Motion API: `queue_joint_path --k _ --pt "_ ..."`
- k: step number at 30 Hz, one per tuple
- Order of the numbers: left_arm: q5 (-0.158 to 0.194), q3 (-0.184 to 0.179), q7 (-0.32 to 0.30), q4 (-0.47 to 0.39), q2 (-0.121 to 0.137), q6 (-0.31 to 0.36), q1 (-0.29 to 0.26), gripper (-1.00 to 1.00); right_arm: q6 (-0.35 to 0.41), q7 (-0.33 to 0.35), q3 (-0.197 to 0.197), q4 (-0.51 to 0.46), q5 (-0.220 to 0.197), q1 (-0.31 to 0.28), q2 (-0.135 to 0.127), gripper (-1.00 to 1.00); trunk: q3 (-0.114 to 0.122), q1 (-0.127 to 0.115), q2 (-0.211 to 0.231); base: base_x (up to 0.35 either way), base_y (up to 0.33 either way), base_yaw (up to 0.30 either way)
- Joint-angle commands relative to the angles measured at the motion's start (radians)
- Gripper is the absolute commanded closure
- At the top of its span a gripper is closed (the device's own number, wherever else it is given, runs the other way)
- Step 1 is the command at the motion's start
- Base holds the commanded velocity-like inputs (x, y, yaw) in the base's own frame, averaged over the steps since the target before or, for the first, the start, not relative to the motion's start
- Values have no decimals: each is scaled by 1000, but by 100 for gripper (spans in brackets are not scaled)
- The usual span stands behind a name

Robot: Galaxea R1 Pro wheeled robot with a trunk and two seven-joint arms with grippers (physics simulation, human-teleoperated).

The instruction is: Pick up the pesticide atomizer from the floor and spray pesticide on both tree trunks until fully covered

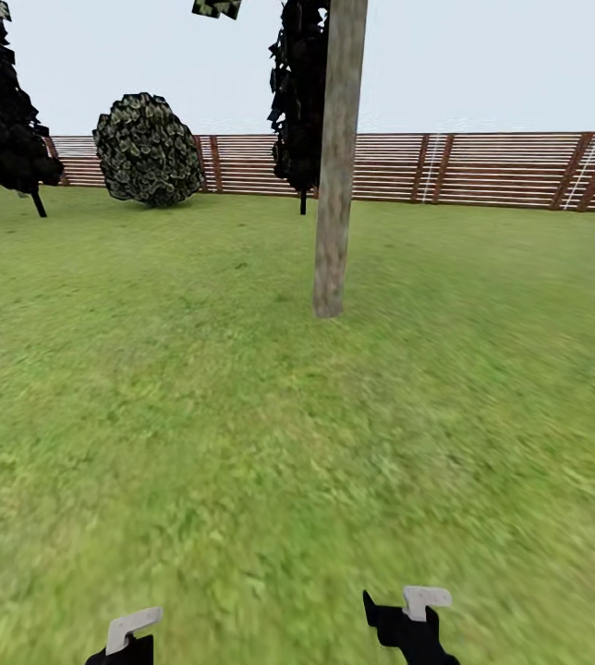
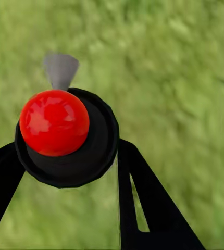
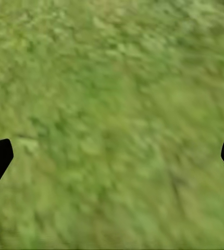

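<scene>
My left gripper (image 2: 65,161) is shut on the pesticide atomizer (image 2: 65,135), a round black body with a red knob and a grey nozzle, seen end-on over grass. In the head view the left gripper (image 1: 122,646) sits at the bottom edge. My right gripper (image 3: 112,156) is open over bare lawn and shows low right in the head view (image 1: 413,628). A tree trunk (image 1: 339,166), thick, mottled grey-brown and slightly leaning, stands a few metres ahead, a little right of centre. No pesticide shows on it.
The garden lawn (image 1: 242,416) stretches to a brown slatted fence (image 1: 491,171). A round bush (image 1: 148,150) and a dark tree (image 1: 4,111) stand far left. A slim dark tree (image 1: 297,102) is behind the trunk.
</scene>
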Motion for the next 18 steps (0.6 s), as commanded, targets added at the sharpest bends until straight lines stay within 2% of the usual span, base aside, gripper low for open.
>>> queue_joint_path --k 1,18 --pt "-1 0 1 0 -1 0 0 100 0 0 0 0 0 0 0 -100 0 0 0 340 0 0" --pt "-1 0 1 0 -3 0 0 100 0 0 0 0 0 0 0 -100 0 0 0 340 0 0"
